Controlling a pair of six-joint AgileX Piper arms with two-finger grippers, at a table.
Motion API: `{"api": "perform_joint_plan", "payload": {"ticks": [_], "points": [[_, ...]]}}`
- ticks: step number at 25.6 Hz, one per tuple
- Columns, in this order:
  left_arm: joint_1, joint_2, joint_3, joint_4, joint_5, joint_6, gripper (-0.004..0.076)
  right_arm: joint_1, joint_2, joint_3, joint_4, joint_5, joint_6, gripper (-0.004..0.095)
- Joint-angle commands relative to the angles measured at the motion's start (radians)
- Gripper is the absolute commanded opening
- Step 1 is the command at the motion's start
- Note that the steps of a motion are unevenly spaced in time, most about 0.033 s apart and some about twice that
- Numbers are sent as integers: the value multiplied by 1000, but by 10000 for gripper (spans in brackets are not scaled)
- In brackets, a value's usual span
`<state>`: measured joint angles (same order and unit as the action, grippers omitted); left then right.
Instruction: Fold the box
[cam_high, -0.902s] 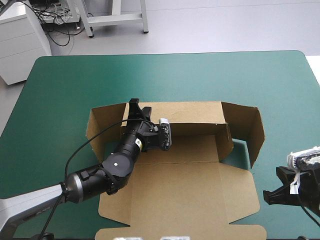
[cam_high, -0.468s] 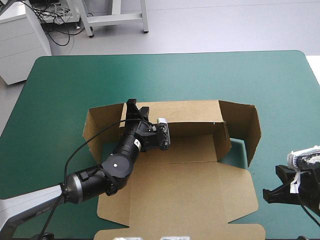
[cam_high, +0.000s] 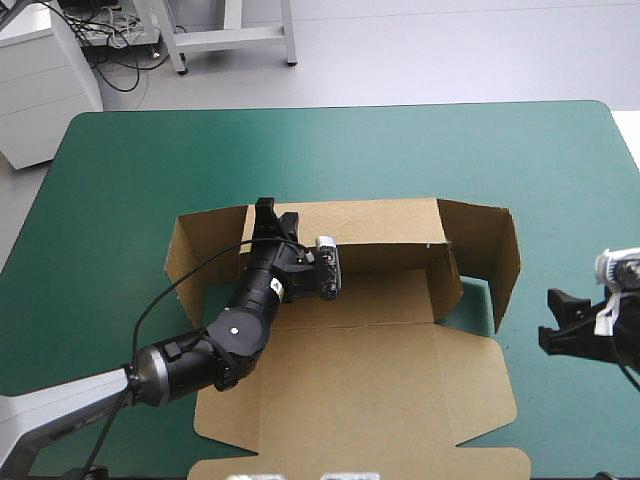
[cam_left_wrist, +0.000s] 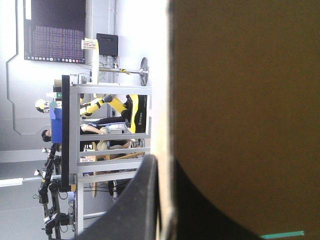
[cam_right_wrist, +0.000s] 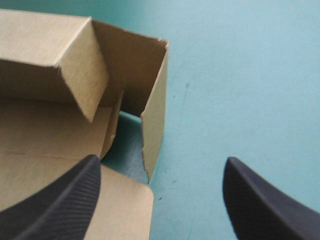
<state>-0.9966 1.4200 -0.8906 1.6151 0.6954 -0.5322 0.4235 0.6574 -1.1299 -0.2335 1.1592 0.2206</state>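
Observation:
The brown box (cam_high: 370, 380) lies in the middle of the table, its lid flat toward the near edge. Its back wall (cam_high: 370, 225) stands raised, and the right side flap (cam_high: 490, 255) stands upright at an angle. My left gripper (cam_high: 268, 212) is at the left end of the back wall, shut on the box. In the left wrist view the board (cam_left_wrist: 240, 100) runs between the black fingers of the left gripper (cam_left_wrist: 162, 167). My right gripper (cam_high: 548, 320) hovers to the right of the box, apart from it. Its wrist view shows the right gripper (cam_right_wrist: 160, 200) open, with the right flap (cam_right_wrist: 155, 110) ahead.
The left side flap (cam_high: 190, 255) also stands up. Teal-green cover (cam_high: 400, 160) runs from the back wall to the far edge. A strip of cover (cam_right_wrist: 240, 90) lies between the right flap and the table's right edge, where the right gripper hangs.
The right gripper has gone from shut to open and has moved a little away from the near edge. Just before, the box shifted slightly left. The left gripper keeps its hold.

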Motion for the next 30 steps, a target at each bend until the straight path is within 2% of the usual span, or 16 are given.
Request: {"api": "perform_joint_plan", "payload": {"ticks": [1, 16, 18, 19, 22, 25, 26, 30], "points": [[-3, -27, -23, 43, 49, -4, -32, -4, 73, -107, -95, -54, 25, 781], [-3, -27, -23, 56, 69, 1, -32, -10, 435, -384, -104, -68, 47, 779], [-3, -27, -23, 43, 69, 1, -32, -66, 517, -451, -39, -74, 10, 779], [-3, -27, -23, 39, 69, 1, -32, -135, 572, -498, 75, -73, -67, 779], [-3, -27, -23, 34, 69, 1, -32, -261, 642, -549, 250, -53, -187, 779], [-3, -27, -23, 28, 69, 1, -32, -366, 721, -590, 354, 26, -265, 779], [-3, -27, -23, 28, 69, 1, -32, -416, 772, -607, 405, 83, -309, 779], [-3, -27, -23, 28, 69, 1, -32, -465, 899, -609, 486, 63, -354, 779]]}}
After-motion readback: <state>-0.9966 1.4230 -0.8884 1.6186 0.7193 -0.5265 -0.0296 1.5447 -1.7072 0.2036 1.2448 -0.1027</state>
